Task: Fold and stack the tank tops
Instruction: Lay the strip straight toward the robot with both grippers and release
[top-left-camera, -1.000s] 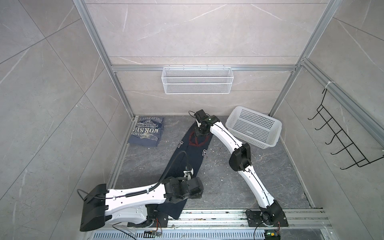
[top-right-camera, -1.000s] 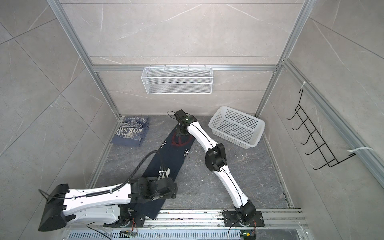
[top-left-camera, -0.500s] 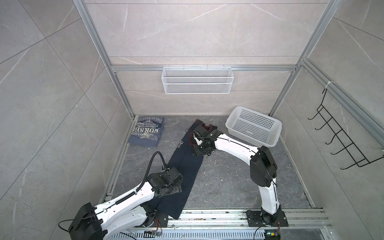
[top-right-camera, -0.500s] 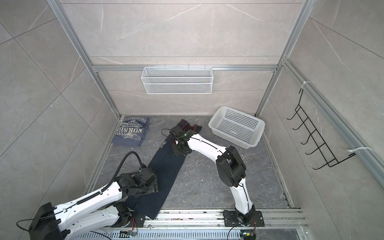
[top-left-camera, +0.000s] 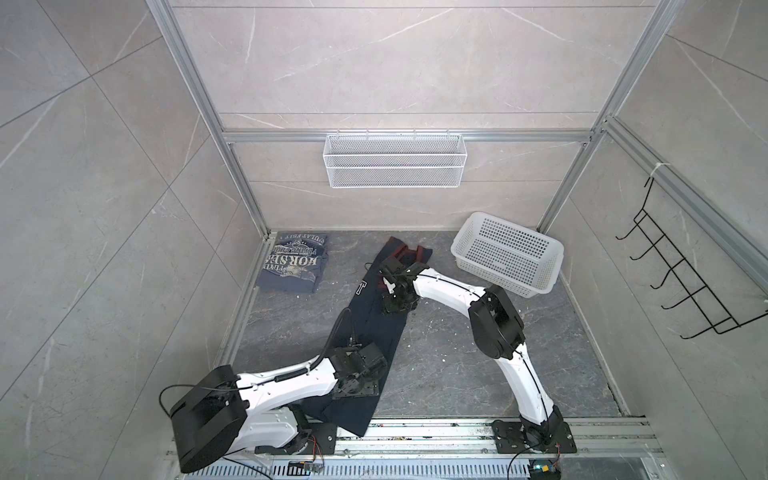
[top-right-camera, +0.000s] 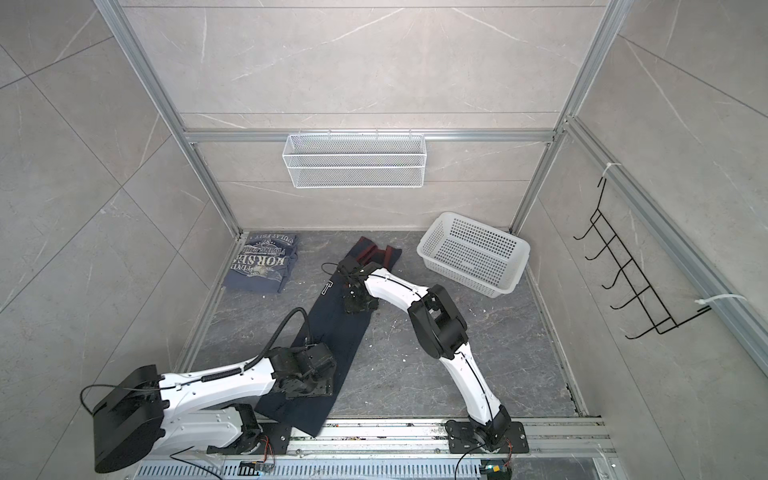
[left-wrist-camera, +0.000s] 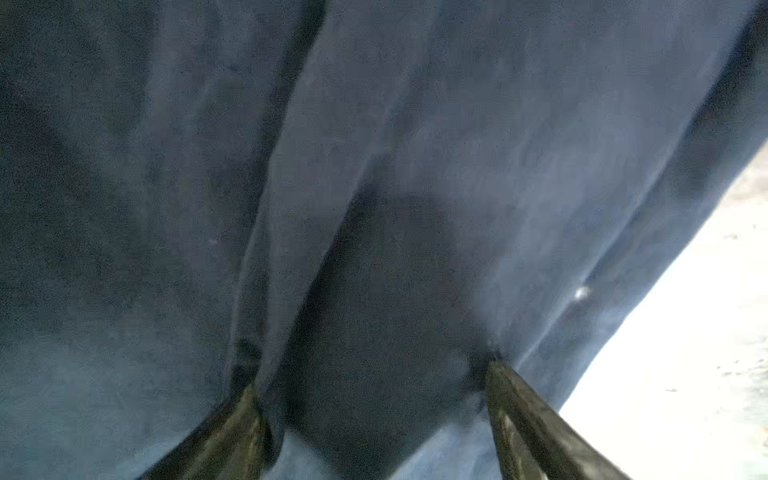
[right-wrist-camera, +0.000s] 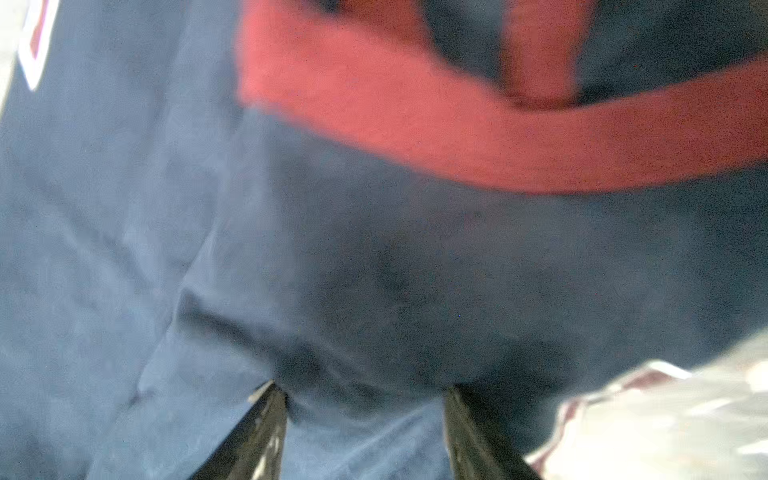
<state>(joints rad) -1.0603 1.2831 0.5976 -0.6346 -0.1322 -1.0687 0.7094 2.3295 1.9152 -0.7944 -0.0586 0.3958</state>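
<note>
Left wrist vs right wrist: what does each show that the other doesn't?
Left wrist only: plain cloth of the navy top with long creases, in focus. Right wrist only: the maroon trim and a white-edged mark, blurred. Both: the navy top fills most of the frame; left claw and right claw are open, tips on the cloth.

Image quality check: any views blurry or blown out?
Right wrist view: blurred throughout, the navy tank top soft and its maroon trim smeared. Left wrist view: sharper, cloth folds readable, but the floor is overexposed to white. Both top views: sharp and evenly lit, with the lettering on the slate-blue tank top legible.
</note>
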